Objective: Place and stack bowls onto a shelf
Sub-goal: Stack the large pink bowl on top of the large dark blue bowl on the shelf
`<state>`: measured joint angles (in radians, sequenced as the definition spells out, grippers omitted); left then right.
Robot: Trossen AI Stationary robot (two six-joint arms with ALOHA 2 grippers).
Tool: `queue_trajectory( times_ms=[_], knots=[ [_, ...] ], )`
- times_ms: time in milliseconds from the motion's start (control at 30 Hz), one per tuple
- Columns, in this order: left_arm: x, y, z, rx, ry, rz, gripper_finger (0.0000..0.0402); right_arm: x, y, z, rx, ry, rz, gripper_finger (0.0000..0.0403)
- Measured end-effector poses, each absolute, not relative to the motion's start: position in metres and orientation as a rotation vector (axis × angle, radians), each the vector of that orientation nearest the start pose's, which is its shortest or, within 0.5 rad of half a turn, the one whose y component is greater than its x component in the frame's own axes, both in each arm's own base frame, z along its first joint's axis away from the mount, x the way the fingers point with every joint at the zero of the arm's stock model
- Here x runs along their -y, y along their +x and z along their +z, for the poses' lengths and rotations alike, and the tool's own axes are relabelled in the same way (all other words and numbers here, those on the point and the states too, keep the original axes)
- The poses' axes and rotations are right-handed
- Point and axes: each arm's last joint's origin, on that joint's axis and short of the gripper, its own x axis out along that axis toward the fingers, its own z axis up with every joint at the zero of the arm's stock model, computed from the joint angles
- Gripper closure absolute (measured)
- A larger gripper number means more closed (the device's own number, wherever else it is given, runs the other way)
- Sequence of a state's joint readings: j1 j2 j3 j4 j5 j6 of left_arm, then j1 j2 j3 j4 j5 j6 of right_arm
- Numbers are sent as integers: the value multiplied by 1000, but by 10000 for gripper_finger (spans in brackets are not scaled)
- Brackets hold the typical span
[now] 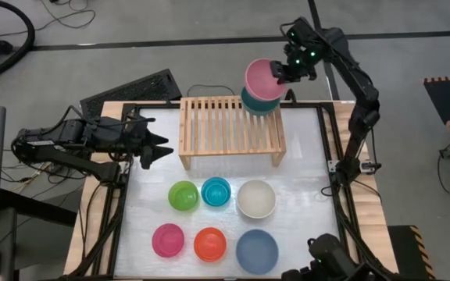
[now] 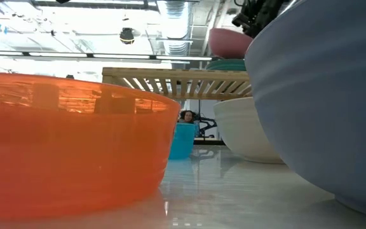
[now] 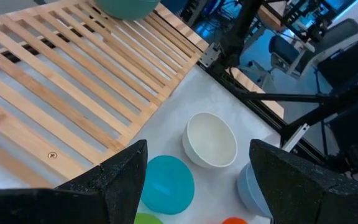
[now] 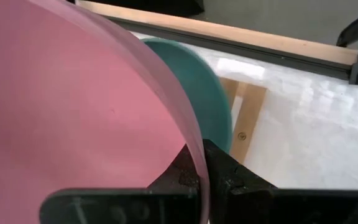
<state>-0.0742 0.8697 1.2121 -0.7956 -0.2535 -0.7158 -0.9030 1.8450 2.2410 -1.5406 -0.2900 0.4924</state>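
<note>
The light-wood shelf (image 1: 233, 129) stands at the table's far middle. A teal green bowl (image 1: 255, 104) sits on its far right corner. My right gripper (image 1: 281, 72) is shut on the light pink bowl (image 1: 261, 78), directly over the teal one. Green (image 1: 183, 195), cyan (image 1: 216, 191) and cream (image 1: 256, 199) bowls stand in a row in front of the shelf. Nearer me are magenta (image 1: 168, 240), orange (image 1: 210, 244) and slate blue (image 1: 256, 251). My left gripper (image 1: 161, 148) hovers open by the shelf's left end. My right gripper (image 4: 202, 155) pinches the light pink bowl's rim (image 4: 194, 149) on its right side, one finger (image 4: 180, 173) inside the bowl and one (image 4: 232, 177) outside. It reaches in from the table's far right. The bowl is lifted, mouth up and slightly tilted, just over the teal green bowl (image 4: 204, 93).
Black frame rails (image 1: 330, 148) run along the table's left and right edges. The shelf's slats (image 3: 73, 81) left of the teal bowl are bare. In the low view the orange bowl (image 2: 68, 140) and slate blue bowl (image 2: 323, 95) fill the foreground.
</note>
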Motion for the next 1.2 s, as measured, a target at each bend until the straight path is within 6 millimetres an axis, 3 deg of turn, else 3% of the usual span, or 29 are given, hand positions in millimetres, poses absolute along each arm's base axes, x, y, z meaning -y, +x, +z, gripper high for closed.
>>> queue_trajectory(
  times_ms=[300, 1200],
  knots=[
    [3, 146, 402, -357, -611, 347, 136, 267, 217, 407, -892, 1102, -788, 378],
    [3, 145, 400, -383, -595, 352, 136, 264, 222, 406, -911, 1067, -831, 378]
  ],
)
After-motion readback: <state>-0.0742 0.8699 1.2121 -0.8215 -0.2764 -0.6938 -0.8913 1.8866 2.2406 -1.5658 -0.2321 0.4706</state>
